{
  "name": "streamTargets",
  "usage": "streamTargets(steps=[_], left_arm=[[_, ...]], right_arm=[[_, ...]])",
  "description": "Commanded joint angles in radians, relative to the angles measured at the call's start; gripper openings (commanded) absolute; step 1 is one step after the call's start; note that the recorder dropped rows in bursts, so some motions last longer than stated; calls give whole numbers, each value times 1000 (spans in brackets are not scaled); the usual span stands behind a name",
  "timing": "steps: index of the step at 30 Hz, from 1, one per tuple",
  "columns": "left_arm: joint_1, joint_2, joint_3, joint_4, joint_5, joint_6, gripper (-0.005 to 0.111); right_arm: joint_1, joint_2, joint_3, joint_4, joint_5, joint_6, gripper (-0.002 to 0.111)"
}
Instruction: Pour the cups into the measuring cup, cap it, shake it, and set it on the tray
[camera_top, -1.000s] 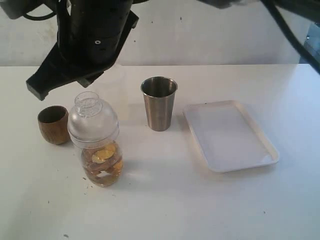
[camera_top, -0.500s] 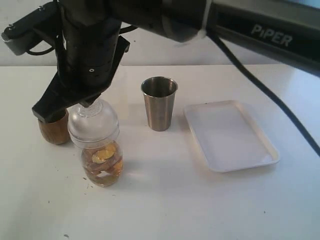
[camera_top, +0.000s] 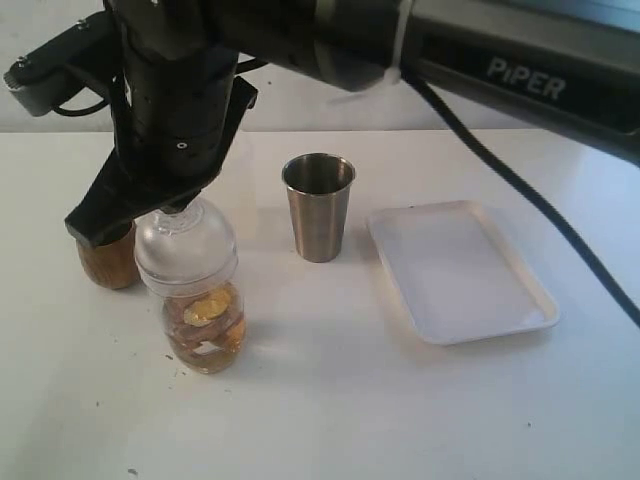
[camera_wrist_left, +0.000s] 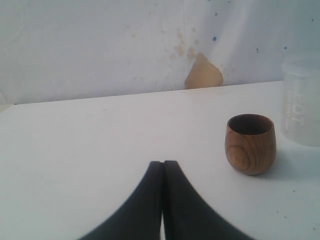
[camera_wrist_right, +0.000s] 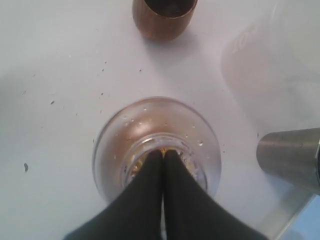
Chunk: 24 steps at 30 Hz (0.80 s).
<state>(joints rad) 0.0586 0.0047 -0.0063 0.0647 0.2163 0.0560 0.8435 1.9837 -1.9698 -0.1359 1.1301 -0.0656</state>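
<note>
The measuring cup (camera_top: 205, 330) stands at the front left, holding brown and yellow contents under a clear dome lid (camera_top: 186, 252). My right gripper (camera_top: 178, 207) reaches across and is shut, empty, with its tips at the lid's round mouth (camera_wrist_right: 163, 152). Just left of it, the brown wooden cup (camera_top: 105, 264) is partly hidden by the gripper. It shows whole in the left wrist view. The steel tumbler (camera_top: 318, 205) stands upright in the middle and the white tray (camera_top: 460, 270) lies to its right. My left gripper (camera_wrist_left: 163, 163) is shut over bare table, with the wooden cup (camera_wrist_left: 250, 144) a little ahead of it.
A frosted translucent plastic cup (camera_wrist_left: 301, 102) stands beyond the wooden cup, and it also shows in the right wrist view (camera_wrist_right: 270, 65). The right arm hides it in the exterior view. That arm (camera_top: 520, 70) spans the back of the table. A wall rises behind.
The right gripper has come down from above onto the lid's mouth, and now covers part of the wooden cup. Cups, measuring cup and tray have not moved.
</note>
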Motion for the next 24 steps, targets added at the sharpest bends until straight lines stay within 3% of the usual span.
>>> streamTargets(steps=[1, 24], left_arm=[[3, -5, 6, 8, -13, -1, 0], [3, -5, 6, 8, -13, -1, 0]], right_arm=[[-7, -30, 7, 3, 15, -10, 0], [-7, -35, 7, 8, -71, -1, 0]])
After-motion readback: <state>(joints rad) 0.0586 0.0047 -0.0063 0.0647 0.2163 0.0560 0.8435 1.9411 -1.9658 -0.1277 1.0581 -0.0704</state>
